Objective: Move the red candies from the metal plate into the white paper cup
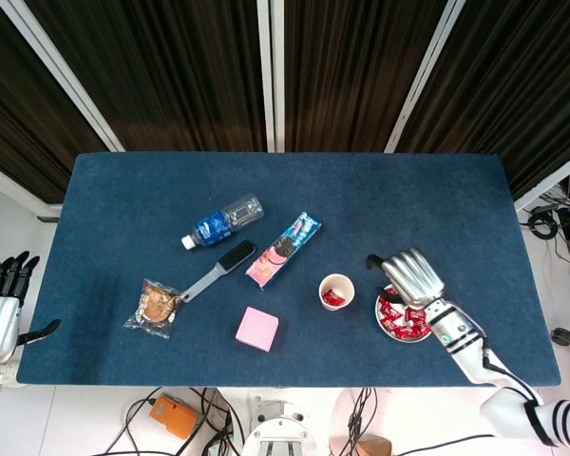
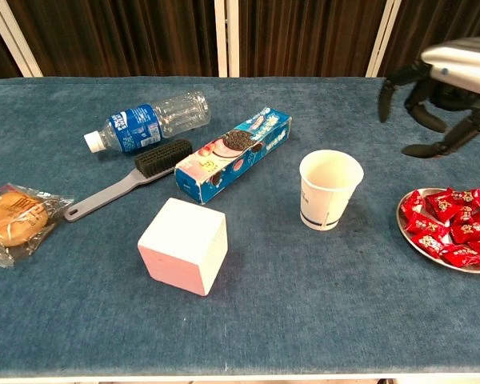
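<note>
The white paper cup point(image 1: 336, 291) point(image 2: 329, 190) stands upright near the table's front, with red candy showing inside it in the head view. To its right sits the metal plate point(image 1: 386, 326) point(image 2: 414, 240), heaped with several red candies point(image 1: 405, 323) point(image 2: 454, 225). My right hand point(image 1: 410, 277) point(image 2: 448, 96) hovers above the plate's far side, fingers spread and curved down, holding nothing. My left hand point(image 1: 0, 313) hangs open off the table's left edge, seen in the head view only.
Left of the cup lie a cookie box point(image 1: 284, 249) point(image 2: 232, 153), a grey brush point(image 1: 218, 269) point(image 2: 128, 178), a water bottle point(image 1: 222, 221) point(image 2: 147, 120), a pink block point(image 1: 257, 329) point(image 2: 183, 245) and a wrapped pastry point(image 1: 153, 306) point(image 2: 14, 216).
</note>
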`<state>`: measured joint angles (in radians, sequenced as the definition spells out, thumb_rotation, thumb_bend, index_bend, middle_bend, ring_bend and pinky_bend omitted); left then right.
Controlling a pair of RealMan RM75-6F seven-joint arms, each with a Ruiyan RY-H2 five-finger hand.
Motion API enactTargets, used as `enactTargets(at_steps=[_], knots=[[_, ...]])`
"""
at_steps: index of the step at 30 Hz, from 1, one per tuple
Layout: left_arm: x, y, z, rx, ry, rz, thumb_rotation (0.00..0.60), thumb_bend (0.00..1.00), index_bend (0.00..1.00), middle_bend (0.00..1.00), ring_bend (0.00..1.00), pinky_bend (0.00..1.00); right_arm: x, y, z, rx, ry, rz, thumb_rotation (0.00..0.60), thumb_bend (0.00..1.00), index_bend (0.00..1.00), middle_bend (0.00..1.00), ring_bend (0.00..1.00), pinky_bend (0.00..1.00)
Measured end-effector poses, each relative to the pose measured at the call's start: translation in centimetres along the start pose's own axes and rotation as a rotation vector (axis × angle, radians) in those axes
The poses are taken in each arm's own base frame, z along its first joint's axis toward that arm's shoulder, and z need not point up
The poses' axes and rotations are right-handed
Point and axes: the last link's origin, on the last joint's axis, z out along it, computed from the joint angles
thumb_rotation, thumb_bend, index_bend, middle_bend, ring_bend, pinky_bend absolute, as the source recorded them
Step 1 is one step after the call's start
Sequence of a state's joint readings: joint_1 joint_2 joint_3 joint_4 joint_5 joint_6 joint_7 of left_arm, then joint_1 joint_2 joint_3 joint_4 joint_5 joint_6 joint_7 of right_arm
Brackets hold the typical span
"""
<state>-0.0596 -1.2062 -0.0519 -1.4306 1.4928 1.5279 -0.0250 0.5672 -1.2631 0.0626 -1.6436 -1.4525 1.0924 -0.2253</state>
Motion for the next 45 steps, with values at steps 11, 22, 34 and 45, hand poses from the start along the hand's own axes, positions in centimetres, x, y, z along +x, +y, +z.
enactTargets(at_steps=[11,22,34,45], knots=[[0.1,0.3,-0.1,-0.004,0.003,0.002,0.6,0.0,0.06,0.0,0.0,0.0,-4.8,3.0,-1.3,-0.05,-0.179,-0.143,0.6,0.39,0.53,0.84,0.99,1.0],[0.3,0.2,-0.3,0.009,0.004,0.005,0.6,0.0,0.06,0.0,0.0,0.0,-6.4,2.7,-0.3,-0.017,-0.188,-0.162,0.6,0.39,0.55,0.84,0.99,1.0],[0.3,-0.1,-0.3,0.018,0.002,0.005,0.6,0.0,0.06,0.0,0.0,0.0,-7.2,2.6,0.2,-0.009,-0.21,-0.171,0.6,0.39,0.57,0.84,0.99,1.0],[0.2,-0.1,-0.2,0.018,0.002,0.004,0.6,0.0,0.06,0.0,0.0,0.0,-7.4,2.2,0.5,0.006,-0.213,-0.176,0.6,0.41,0.6,0.84,0.99,1.0]])
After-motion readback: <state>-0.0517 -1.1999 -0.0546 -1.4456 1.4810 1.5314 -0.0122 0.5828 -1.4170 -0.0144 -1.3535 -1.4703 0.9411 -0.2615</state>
